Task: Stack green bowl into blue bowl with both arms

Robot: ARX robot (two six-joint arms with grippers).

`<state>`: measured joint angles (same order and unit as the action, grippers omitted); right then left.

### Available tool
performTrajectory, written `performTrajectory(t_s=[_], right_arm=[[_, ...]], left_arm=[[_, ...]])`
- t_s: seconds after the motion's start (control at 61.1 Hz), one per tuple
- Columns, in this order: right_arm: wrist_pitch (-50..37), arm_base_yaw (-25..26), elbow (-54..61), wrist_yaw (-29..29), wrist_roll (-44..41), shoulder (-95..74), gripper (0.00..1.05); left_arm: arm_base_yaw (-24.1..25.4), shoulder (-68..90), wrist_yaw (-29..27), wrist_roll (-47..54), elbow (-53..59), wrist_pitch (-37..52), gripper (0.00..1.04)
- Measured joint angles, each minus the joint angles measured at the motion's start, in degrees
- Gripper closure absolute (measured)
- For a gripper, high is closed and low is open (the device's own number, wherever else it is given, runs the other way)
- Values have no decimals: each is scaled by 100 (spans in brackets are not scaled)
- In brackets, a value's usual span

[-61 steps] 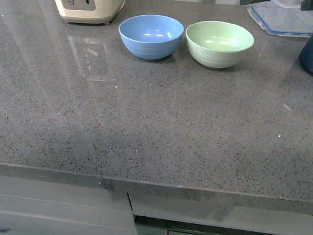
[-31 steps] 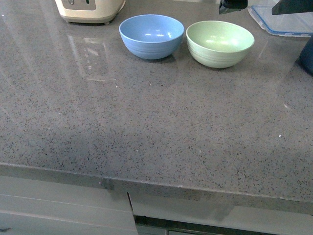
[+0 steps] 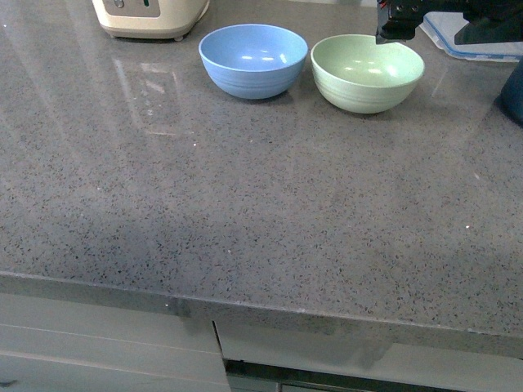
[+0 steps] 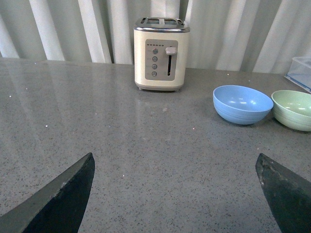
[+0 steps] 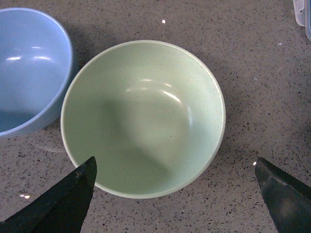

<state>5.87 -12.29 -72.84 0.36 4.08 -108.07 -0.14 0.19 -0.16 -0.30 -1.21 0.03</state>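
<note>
The green bowl stood upright near the far edge of the bench, toward its far right corner. The blue bowl sat just beside it, on the side toward the left edge. The right gripper hovered over the green bowl, fingers spread wide and empty. The left gripper hung well apart, its fingers likewise released. The green bowl looked light, stiff and glossy, so possibly slippery. A pinch across its thin rim, one finger inside, seemed the best hold.

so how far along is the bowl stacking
Nothing stacked yet: green bowl sits on the counter beside the blue bowl. In hand: the right gripper hovers open over the green bowl. To do: grasp, lift, nest it; the left gripper is open, short of both.
</note>
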Motion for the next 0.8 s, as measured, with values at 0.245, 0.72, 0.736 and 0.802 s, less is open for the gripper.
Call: performTrajectory(t_s=[0.245, 0.72, 0.736, 0.802], right_arm=[[-118, 175, -52, -92, -94, -219, 10], [-168, 238, -330, -168, -264, -636, 10], [-162, 234, -363, -168, -269, -662, 10], [-155, 223, -435, -164, -289, -723, 10]], left_arm=[[0, 0, 0, 0, 0, 0, 7], [0, 0, 2, 0, 0, 0, 7], [0, 0, 2, 0, 0, 0, 7], [0, 0, 2, 0, 0, 0, 7]])
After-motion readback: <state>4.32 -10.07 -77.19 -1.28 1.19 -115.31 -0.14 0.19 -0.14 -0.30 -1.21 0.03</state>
